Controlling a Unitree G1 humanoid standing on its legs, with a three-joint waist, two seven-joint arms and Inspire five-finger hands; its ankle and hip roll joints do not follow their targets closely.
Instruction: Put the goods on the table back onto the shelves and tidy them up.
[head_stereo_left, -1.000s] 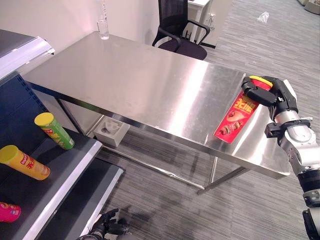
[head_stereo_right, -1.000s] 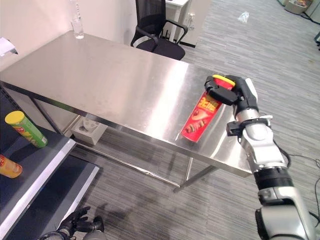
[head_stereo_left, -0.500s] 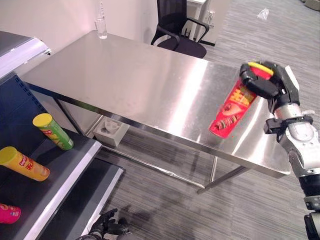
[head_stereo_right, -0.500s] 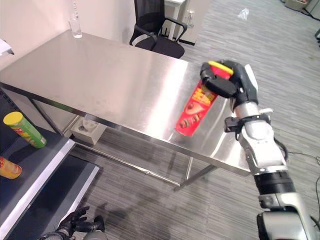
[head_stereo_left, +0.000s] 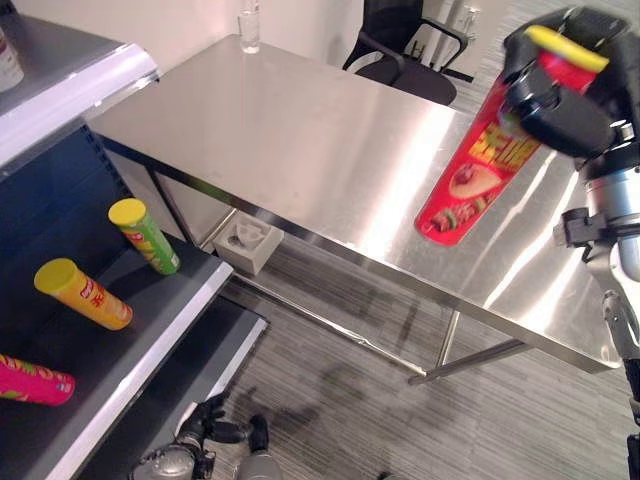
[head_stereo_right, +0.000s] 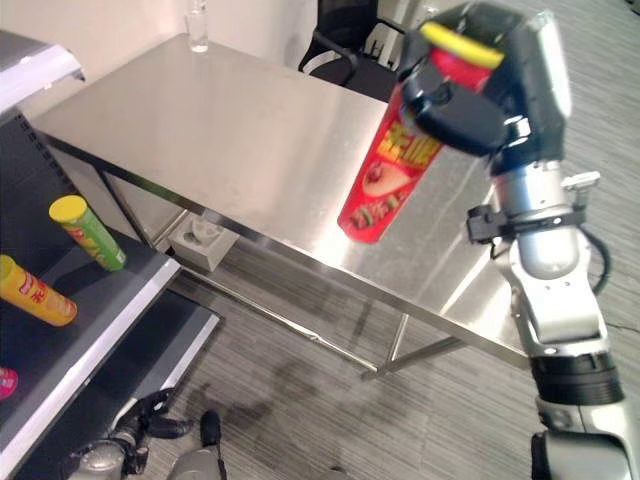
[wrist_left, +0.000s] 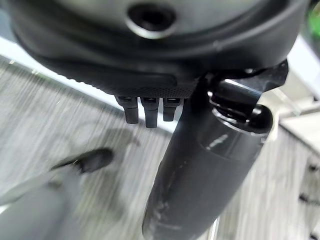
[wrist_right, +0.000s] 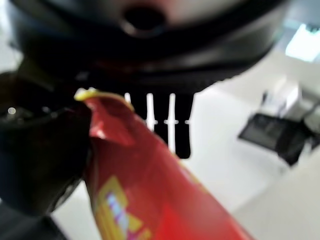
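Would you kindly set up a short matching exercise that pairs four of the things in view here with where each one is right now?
Things:
1. red can
2. green can
3. clear bottle
4. office chair

Places:
A. standing at the far corner of the table
B. standing on the dark shelf next to an orange can
C. on the floor behind the table
D. lifted off the table in the right hand

Pairs: 1-D, 2-B, 3-A, 4-C
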